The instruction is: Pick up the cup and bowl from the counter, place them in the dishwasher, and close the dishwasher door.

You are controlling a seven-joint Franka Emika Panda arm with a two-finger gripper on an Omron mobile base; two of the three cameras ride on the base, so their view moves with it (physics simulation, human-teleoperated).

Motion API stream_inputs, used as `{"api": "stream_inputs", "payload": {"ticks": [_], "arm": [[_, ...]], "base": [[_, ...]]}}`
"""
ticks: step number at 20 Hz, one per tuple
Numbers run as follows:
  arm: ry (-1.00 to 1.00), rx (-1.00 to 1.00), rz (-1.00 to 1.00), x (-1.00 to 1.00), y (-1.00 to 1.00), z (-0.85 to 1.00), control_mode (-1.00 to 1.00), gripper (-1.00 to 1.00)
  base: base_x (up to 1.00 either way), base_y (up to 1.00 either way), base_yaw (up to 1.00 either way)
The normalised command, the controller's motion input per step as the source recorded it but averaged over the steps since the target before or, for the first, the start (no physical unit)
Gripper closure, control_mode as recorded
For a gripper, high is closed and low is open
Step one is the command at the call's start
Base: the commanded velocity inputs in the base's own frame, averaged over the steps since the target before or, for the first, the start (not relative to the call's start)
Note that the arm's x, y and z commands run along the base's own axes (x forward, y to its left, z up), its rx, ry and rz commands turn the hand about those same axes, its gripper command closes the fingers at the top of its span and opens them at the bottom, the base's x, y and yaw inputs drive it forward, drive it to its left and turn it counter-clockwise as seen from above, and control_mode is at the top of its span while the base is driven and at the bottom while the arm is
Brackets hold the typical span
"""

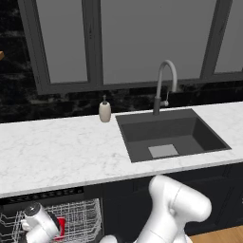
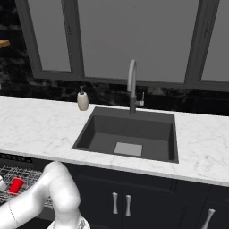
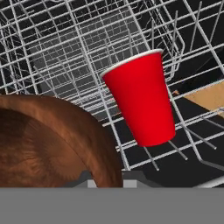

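In the hand view the claw is sitting at six o'clock, its tips barely peeking above the bottom edge, nearly closed and clamping the rim of the brown bowl, which is bulging up from seven o'clock and covering the lower left of the picture. Just beside the bowl, toward one o'clock of it, the red cup is lying tilted in the white wire rack, its white-rimmed mouth pointing to eleven o'clock and its base to five o'clock; whether cup and bowl are touching cannot be told. In the left base view the arm is reaching down at seven o'clock into the open dishwasher, where a sliver of red is showing beside the wrist. In the right base view the cup is resting in the rack at eight o'clock, below the edge of the marble desk. On the desk a beige soap bottle is standing at ten o'clock of the dark sink, and a curved faucet is rising behind the basin.
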Motion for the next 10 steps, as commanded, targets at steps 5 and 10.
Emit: {"api": "stream_inputs", "payload": {"ticks": [5, 10], "arm": [[0.07, -0.06, 0.0, -0.01, 0.19, -0.38, -1.0, 1.0], [0.18, -0.08, 0.0, -0.24, 0.06, -0.4, -1.0, 1.0]], "base": [[0.0, 0.0, 0.0], [0.0, 0.0, 0.0]]}}
